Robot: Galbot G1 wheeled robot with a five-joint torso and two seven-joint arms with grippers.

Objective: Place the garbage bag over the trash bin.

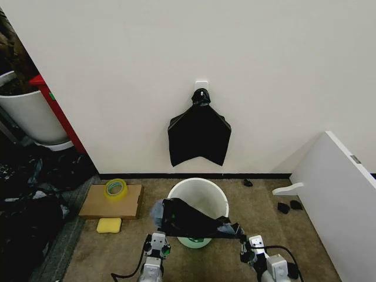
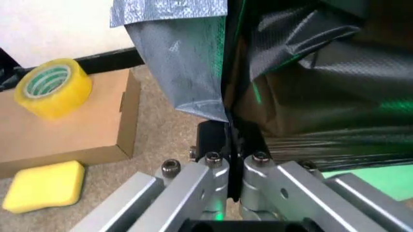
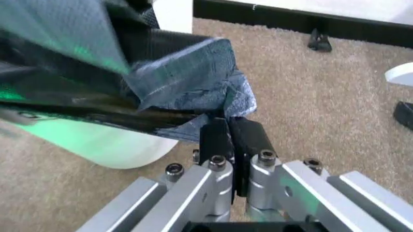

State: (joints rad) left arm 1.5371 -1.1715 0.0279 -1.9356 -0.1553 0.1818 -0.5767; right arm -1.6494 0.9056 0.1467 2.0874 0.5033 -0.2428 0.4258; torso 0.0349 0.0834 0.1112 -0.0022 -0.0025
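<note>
The trash bin (image 1: pixel 202 198) is a round cream-white bucket standing on the carpet below the wall. The garbage bag (image 1: pixel 194 220), black and crinkly, is stretched across the bin's near rim between my two grippers. My left gripper (image 1: pixel 157 239) is shut on the bag's left edge, and in the left wrist view its fingers (image 2: pixel 227 133) pinch the plastic (image 2: pixel 322 72). Holding the right edge is my right gripper (image 1: pixel 245 241), also shut; the right wrist view shows it (image 3: pixel 231 130) clamped on the bag (image 3: pixel 129 82) beside the bin's wall (image 3: pixel 110 142).
A flat black bundle (image 1: pixel 200 138) hangs from a wall hook above the bin. Left of the bin lie a flat cardboard box (image 1: pixel 97 205) with a yellow tape roll (image 1: pixel 116 188) and a yellow sponge (image 1: pixel 109 225). A large white pot (image 1: pixel 29 114) stands far left, a white board (image 1: pixel 341 200) right.
</note>
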